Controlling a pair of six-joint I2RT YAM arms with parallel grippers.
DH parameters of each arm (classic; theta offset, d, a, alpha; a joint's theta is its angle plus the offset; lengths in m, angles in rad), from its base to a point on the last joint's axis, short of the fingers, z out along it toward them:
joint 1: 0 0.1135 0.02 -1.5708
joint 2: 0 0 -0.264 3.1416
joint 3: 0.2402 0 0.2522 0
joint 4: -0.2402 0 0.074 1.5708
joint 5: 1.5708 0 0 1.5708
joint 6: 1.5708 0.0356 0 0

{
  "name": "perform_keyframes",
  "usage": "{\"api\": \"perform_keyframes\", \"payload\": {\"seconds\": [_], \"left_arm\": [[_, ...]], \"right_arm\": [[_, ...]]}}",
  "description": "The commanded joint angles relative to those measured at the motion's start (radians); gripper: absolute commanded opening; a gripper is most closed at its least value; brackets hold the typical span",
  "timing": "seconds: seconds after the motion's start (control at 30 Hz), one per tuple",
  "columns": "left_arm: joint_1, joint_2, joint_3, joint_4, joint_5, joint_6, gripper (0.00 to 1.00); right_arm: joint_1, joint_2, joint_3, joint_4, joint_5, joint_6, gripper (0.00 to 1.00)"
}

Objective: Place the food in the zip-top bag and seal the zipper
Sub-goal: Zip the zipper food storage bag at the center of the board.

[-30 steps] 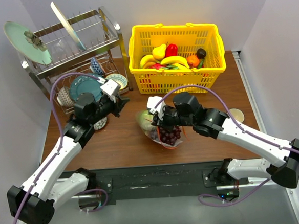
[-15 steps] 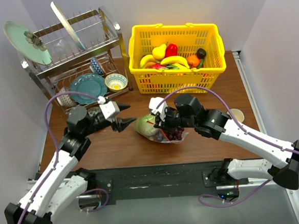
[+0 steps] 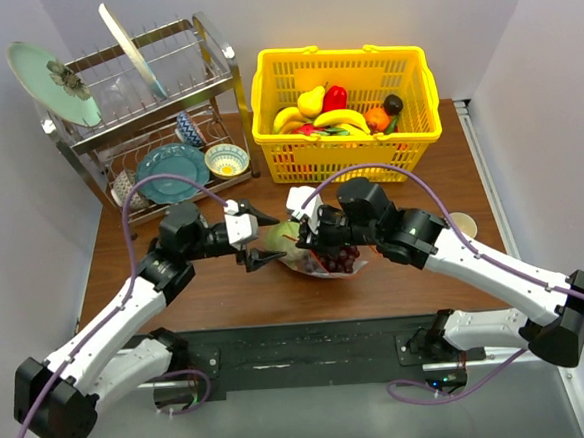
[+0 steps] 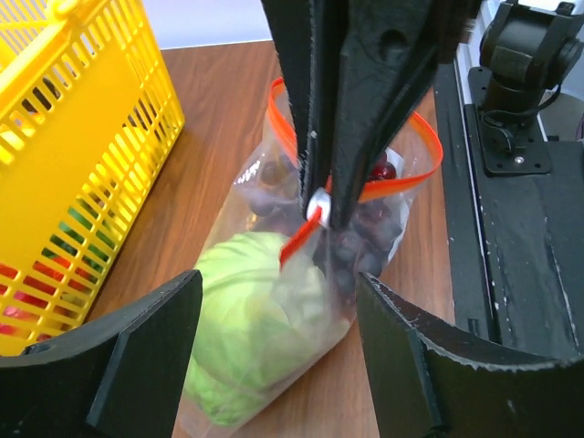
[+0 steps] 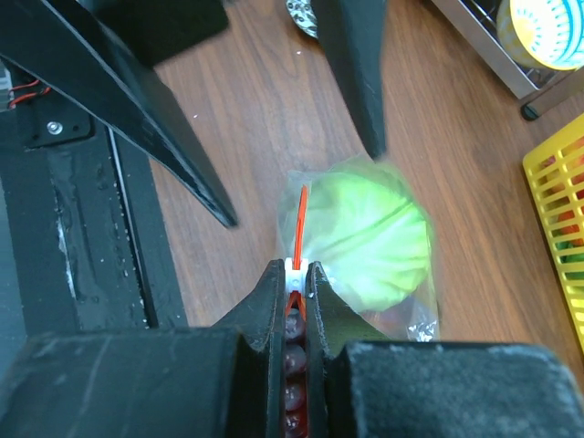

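The clear zip-top bag [image 3: 325, 262] lies on the wooden table mid-scene. Inside it are a round green piece [image 4: 255, 319] and a dark red grape bunch [image 4: 365, 239]. The red-orange zipper [image 4: 422, 172] runs along its raised mouth. My right gripper [image 5: 294, 266] is shut on the zipper's white slider [image 4: 318, 203], holding the mouth up. My left gripper [image 4: 278, 278] is open, one finger on each side of the bag's green end without touching it. In the top view, the left gripper [image 3: 265, 238] is just left of the right gripper [image 3: 309, 240].
A yellow lattice basket [image 3: 347, 145] with more plastic fruit stands right behind the bag. A metal dish rack [image 3: 143, 99] with plates and bowls fills the back left. A small round lid [image 3: 462, 225] lies at the right.
My left gripper has opened and swung right from beside the dish rack to straddle the bag's left end. The right gripper has stayed shut on the zipper slider, shifting slightly.
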Motion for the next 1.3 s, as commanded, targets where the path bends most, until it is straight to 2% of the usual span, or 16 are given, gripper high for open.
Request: {"api": "perform_keyframes", "payload": {"seconds": [0.0, 0.07, 0.17, 0.2, 0.23, 0.27, 0.3, 0.4, 0.57, 0.73, 1.0, 1.27], "left_arm": [[-0.028, 0.054, 0.096, 0.015, -0.045, 0.064, 0.72], [-0.037, 0.067, 0.114, 0.026, -0.044, 0.055, 0.69], [-0.046, 0.087, 0.131, 0.041, -0.035, 0.043, 0.55], [-0.046, 0.101, 0.136, 0.041, -0.027, 0.041, 0.38], [-0.046, 0.109, 0.142, 0.037, -0.016, 0.041, 0.29], [-0.046, 0.112, 0.142, 0.035, -0.009, 0.038, 0.08], [-0.046, 0.118, 0.142, 0.034, 0.004, 0.040, 0.00], [-0.046, 0.114, 0.136, 0.035, 0.060, 0.041, 0.00], [-0.025, 0.100, 0.145, 0.023, -0.105, -0.051, 0.00], [0.121, 0.110, 0.149, 0.035, -0.146, -0.190, 0.00], [0.167, 0.110, 0.171, -0.008, -0.217, -0.189, 0.00], [0.219, 0.164, 0.251, -0.101, -0.401, -0.168, 0.00]], "right_arm": [[0.001, -0.016, 0.058, 0.026, -0.029, -0.010, 0.00], [0.001, -0.013, 0.055, 0.025, -0.030, -0.013, 0.00], [0.001, -0.011, 0.056, 0.025, -0.032, -0.014, 0.00], [0.001, -0.013, 0.056, 0.026, -0.032, -0.016, 0.00], [0.001, -0.013, 0.056, 0.026, -0.032, -0.016, 0.00], [0.001, -0.014, 0.056, 0.026, -0.032, -0.017, 0.00], [0.001, -0.013, 0.056, 0.025, -0.032, -0.019, 0.00], [0.001, -0.014, 0.055, 0.020, -0.023, -0.020, 0.00], [0.001, -0.025, 0.036, 0.000, 0.020, -0.014, 0.00], [0.001, -0.065, -0.016, -0.015, 0.083, 0.016, 0.00], [0.002, -0.123, -0.059, -0.044, 0.145, 0.035, 0.00], [0.001, -0.163, -0.062, -0.103, 0.149, 0.081, 0.00]]}}
